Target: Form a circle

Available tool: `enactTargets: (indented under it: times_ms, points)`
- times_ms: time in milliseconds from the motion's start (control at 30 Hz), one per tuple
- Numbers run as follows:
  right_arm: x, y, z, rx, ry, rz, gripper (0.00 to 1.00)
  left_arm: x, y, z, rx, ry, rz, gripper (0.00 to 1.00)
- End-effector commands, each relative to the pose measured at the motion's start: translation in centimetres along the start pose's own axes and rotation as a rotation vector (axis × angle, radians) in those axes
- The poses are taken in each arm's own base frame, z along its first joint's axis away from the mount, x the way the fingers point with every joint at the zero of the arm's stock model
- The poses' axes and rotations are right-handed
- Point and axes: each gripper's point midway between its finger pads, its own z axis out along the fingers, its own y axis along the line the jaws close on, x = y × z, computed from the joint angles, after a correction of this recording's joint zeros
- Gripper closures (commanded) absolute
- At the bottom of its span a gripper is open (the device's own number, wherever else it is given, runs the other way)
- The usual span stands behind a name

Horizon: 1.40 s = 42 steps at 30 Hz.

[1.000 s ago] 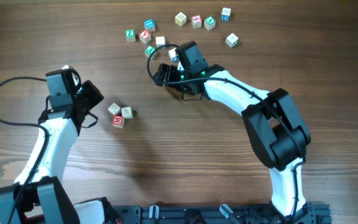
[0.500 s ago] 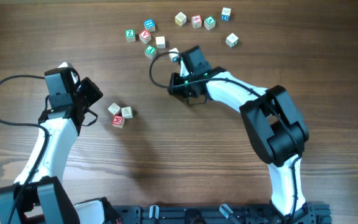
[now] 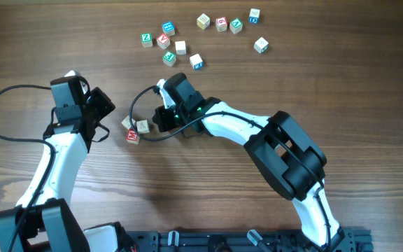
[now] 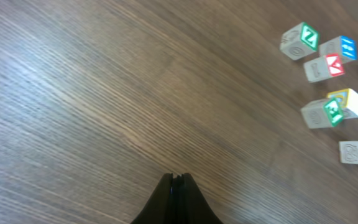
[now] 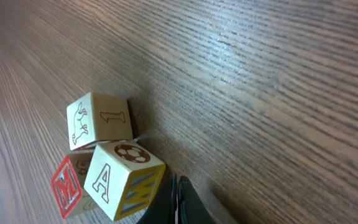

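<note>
- While the right gripper [image 5: 176,190] sits with its fingers pinched fully together and nothing between them, I read this step as nudging, not picking.
- The cluster [image 3: 135,129] that stands for the circle lies on the table [image 3: 222,196] left of centre, between the two arms.
- From the right wrist I count three pieces: a pale cube with a 1 [image 5: 101,121], an A cube [image 5: 123,180] with a ball on top, and a red M cube [image 5: 67,186]. They are huddled close, with a small dark gap showing between the 1 cube and the A cube.
- My closed right tips are just beside the A cube's striped side face. I cannot tell whether they touch it.
- The left gripper [image 4: 176,183] is also clenched on nothing. It hangs over bare wood near the cluster's left side.
- The loose cubes [image 3: 221,24] lie well apart at the far edge, untouched.
- As I judge it, the grouping is nearly done. The next move calls for a slow, short push against the A cube to close that gap.
- Too firm a shove would likely spin the cube or scatter all three.
</note>
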Motion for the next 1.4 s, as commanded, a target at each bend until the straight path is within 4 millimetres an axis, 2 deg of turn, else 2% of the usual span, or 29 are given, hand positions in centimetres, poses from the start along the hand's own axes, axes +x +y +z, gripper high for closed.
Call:
enactTargets:
  times_ms: [0, 100, 167, 500, 1100, 1367]
  points:
    - [1.1, -0.9, 0.7, 0.002, 0.026, 0.027, 0.95, -0.6, 2.1, -0.1, -0.117, -0.036, -0.014, 0.96]
    - [1.1, 0.6, 0.7, -0.079, 0.037, 0.039, 0.95, -0.6, 3.4, -0.3, -0.189, -0.045, -0.013, 0.96]
    - [0.8, 1.2, 0.6, -0.110, 0.032, 0.051, 0.96, -0.7, 3.6, -0.3, -0.197, -0.049, -0.013, 0.96]
    - [0.7, 1.2, 0.6, -0.110, 0.031, 0.074, 0.95, -1.0, 5.6, -0.6, -0.236, -0.043, -0.054, 0.96]
    - [0.8, 1.2, 0.6, -0.109, 0.035, 0.156, 0.95, -0.9, 5.6, -0.6, -0.237, -0.040, -0.053, 0.96]
    - [0.7, 1.1, 0.6, -0.104, 0.039, 0.268, 0.96, -0.9, 5.6, -0.6, -0.237, -0.040, -0.053, 0.96]
